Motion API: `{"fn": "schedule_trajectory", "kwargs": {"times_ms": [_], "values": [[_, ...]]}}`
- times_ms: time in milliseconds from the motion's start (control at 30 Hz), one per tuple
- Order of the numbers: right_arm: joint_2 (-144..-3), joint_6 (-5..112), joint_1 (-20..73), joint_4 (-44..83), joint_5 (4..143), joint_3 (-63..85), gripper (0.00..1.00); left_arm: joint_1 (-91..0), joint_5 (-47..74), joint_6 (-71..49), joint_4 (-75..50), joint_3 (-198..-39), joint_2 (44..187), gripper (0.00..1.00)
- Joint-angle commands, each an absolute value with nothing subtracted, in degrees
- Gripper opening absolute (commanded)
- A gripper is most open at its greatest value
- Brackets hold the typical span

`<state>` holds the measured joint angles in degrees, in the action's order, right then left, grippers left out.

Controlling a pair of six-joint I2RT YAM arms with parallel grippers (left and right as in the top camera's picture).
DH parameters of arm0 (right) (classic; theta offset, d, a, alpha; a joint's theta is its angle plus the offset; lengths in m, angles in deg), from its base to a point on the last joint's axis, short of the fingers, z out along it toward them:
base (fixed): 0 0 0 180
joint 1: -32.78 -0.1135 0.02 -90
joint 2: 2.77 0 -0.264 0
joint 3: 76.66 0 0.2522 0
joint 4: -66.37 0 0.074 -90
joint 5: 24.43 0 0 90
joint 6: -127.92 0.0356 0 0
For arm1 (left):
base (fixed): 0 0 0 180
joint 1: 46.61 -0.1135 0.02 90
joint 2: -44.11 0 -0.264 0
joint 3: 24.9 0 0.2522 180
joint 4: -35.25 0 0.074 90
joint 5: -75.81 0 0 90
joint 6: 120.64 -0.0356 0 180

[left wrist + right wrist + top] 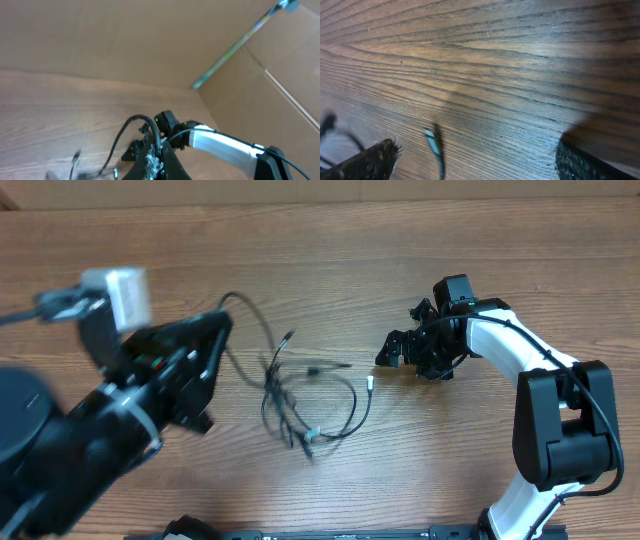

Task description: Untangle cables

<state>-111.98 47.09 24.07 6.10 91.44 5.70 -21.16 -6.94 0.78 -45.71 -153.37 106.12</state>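
Observation:
Several thin black cables lie tangled on the wooden table, small plug ends sticking out of the heap. My left gripper is raised at the left. In the left wrist view that left gripper is shut on one black cable, which arcs up and drops toward the tangle. My right gripper hangs open low over the table, right of the tangle. Between its wide-apart fingertips a blurred cable plug end shows in the right wrist view, touching neither finger.
A white-tipped plug lies just left of the right gripper. The right arm's white link crosses the left wrist view. Cardboard walls rise behind the table's far edge.

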Motion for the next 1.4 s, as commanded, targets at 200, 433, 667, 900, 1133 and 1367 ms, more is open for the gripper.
{"fn": "schedule_trajectory", "kwargs": {"times_ms": [200,433,667,900,1133,1367], "values": [[-110.06,47.00,24.11,6.28,91.06,5.31,1.00,-21.20,-12.36,1.11,-46.85,-153.83,107.02,0.04],[-110.06,46.80,24.11,5.69,90.06,5.31,1.00,-21.18,-12.17,1.13,-46.94,-153.83,111.92,0.04],[-110.06,47.04,24.29,7.68,89.21,5.31,1.00,-21.18,-8.32,1.11,-48.14,-153.83,116.94,0.05],[-110.06,50.52,24.18,7.22,98.84,5.31,1.00,-21.18,-6.66,-0.44,-50.87,-153.83,121.69,0.04],[-110.06,46.78,22.84,-2.16,102.76,5.29,1.00,-21.20,-6.68,-3.09,-54.00,-153.83,126.45,0.04],[-110.08,42.13,17.05,-4.78,103.00,4.20,1.00,-21.47,-8.34,-3.85,-54.87,-153.83,127.74,0.04]]}}
